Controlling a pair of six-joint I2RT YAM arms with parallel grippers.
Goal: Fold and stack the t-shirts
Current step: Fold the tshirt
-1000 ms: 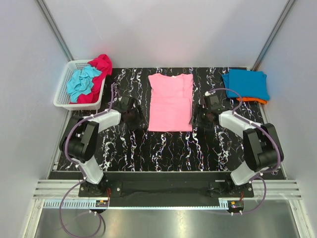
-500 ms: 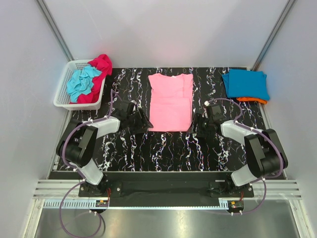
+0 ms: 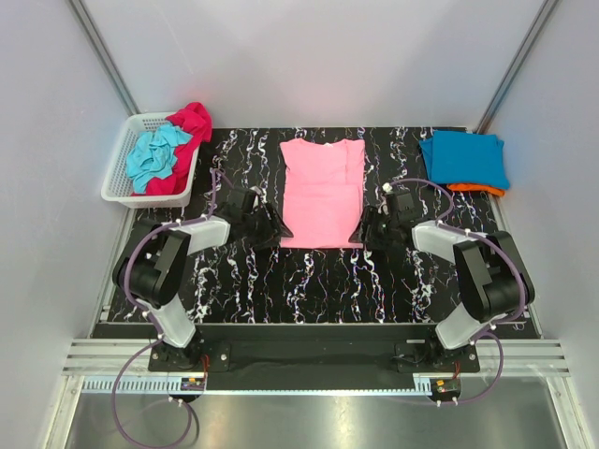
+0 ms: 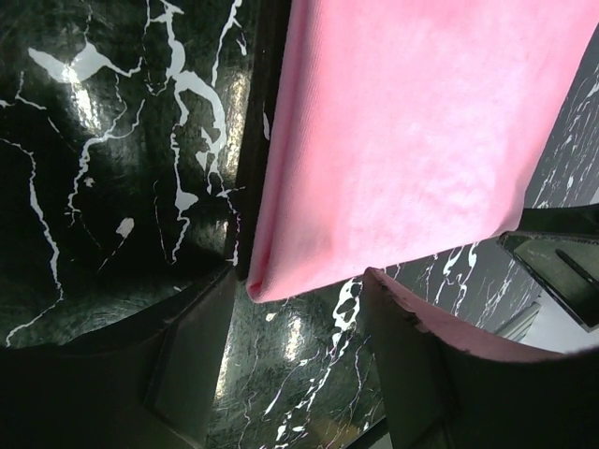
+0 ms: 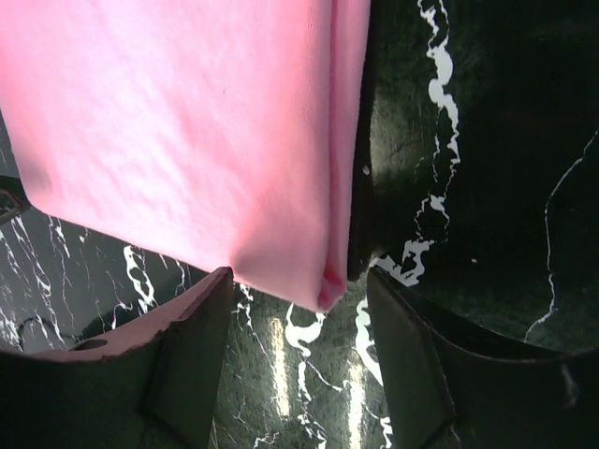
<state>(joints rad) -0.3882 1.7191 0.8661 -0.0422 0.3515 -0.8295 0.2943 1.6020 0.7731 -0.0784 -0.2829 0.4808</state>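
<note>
Both grippers are spread, nothing pinched yet. Left gripper (image 3: 266,225) straddles the 7 o'clock corner of the pink tee (image 3: 323,192), right gripper (image 3: 361,229) its 5 o'clock corner, prob. to nip the hem & fold it toward 12. It lies flat at centre of table (image 3: 309,281); blue tee (image 3: 465,157) on orange tee (image 3: 482,190) at 2 o'clock, basket (image 3: 116,180) at 10.

The pink t-shirt (image 3: 323,192) lies flat on the middle of the counter (image 3: 309,281), sleeves folded in. The left fingers (image 3: 270,227) are at its near left corner and the right fingers (image 3: 363,230) at its near right corner. At far left a basket (image 3: 120,178) holds a teal t-shirt (image 3: 154,157) and a red t-shirt (image 3: 192,122). At far right a blue t-shirt (image 3: 465,157) lies on an orange t-shirt (image 3: 479,190).
</note>
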